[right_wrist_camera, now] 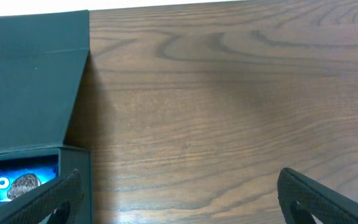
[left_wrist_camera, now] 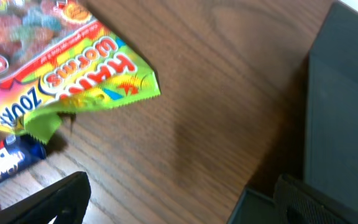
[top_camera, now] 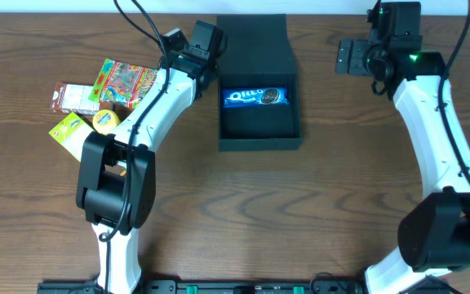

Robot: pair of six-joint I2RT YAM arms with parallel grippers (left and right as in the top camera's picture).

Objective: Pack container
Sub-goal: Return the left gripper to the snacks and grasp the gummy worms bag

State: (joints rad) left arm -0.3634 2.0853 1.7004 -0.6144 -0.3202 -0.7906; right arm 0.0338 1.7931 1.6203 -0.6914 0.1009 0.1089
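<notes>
Container [top_camera: 259, 125] lies open, holding one Oreo packet [top_camera: 255, 97].

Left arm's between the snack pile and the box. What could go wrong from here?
The left fingers stand open close beside the container; a swing might knock it askew.
The gummy worms packet overlaps a blue packet, so grasping it might drag that along.
The Oreo packet lies across the container floor; a wide packet may ride up on it.
</notes>
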